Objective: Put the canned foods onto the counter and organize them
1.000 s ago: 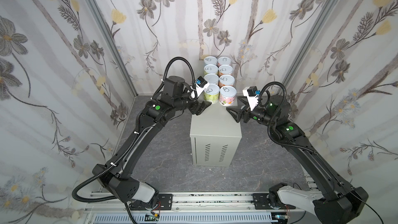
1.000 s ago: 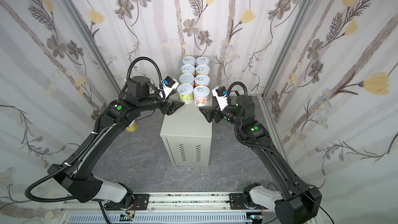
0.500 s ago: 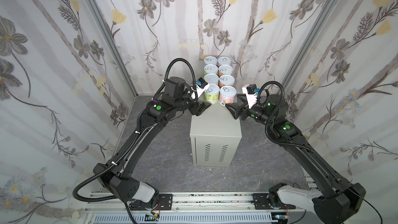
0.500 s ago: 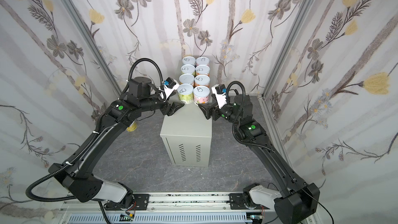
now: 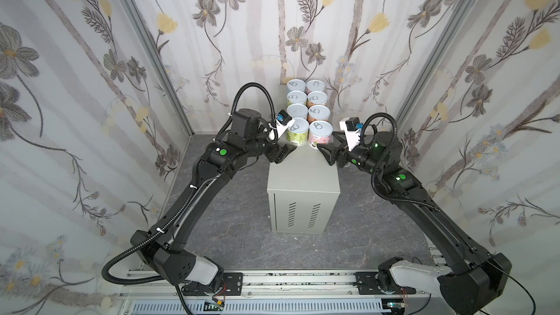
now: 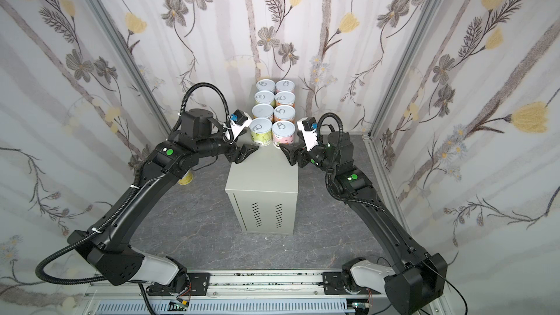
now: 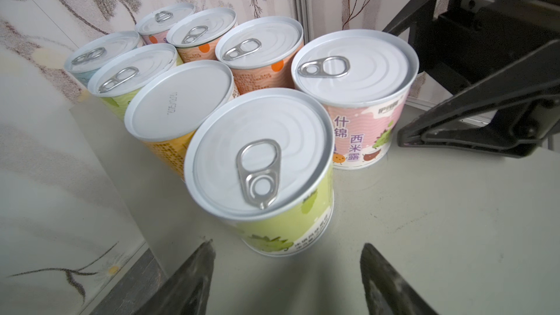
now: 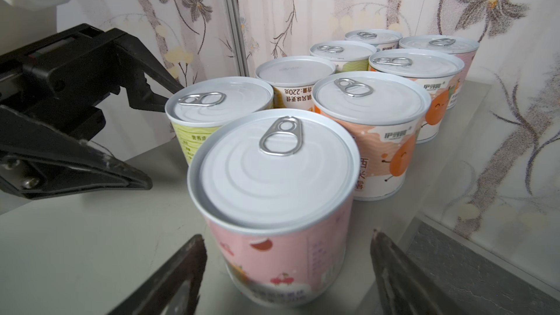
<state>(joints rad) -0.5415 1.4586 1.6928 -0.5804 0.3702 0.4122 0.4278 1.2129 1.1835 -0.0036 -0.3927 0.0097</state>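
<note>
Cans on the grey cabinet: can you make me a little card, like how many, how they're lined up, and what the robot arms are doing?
counter: pale grey cabinet
canned foods: eight on top, two columns of four
upside-down can: one, no pull tab
left end effector: open, empty, facing green can
right end effector: open, straddling pink can, not touching
</note>
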